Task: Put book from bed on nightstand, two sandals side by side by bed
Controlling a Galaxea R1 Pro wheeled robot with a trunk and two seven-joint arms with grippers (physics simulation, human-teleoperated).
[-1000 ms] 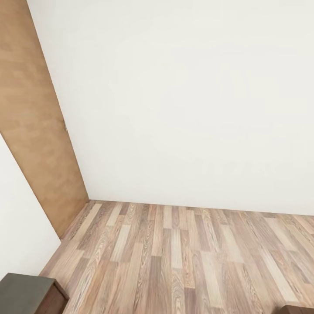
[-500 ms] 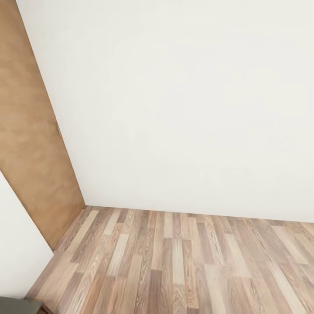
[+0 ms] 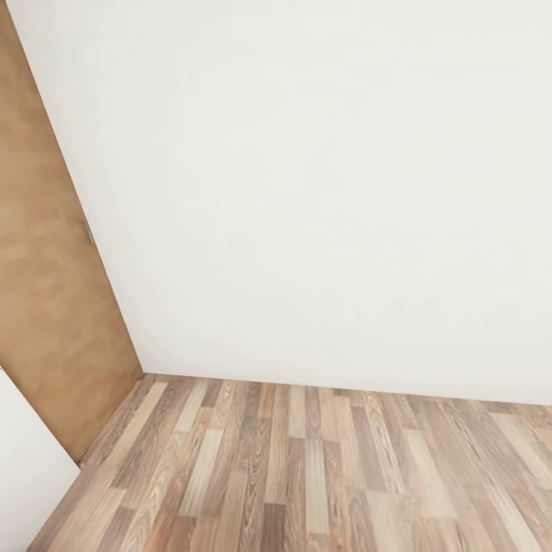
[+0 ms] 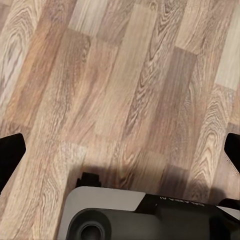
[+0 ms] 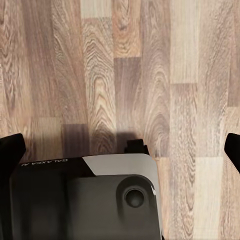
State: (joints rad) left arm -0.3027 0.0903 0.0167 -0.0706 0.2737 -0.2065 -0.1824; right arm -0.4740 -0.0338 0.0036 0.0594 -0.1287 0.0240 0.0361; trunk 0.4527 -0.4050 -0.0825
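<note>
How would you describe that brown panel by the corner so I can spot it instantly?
Start at the big white wall facing the head camera and follow it to the corner at the picture's left. The wooden door stands there, rising from the plank floor: plain, flat tan-brown, unlike the white walls and striped planks.

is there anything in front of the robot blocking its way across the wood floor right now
Nothing visible does. The head view shows bare brown wood-plank floor running up to a plain white wall, with a tan wooden door panel at the left. Both wrist views look down on floor, fingers spread wide and holding nothing.
</note>
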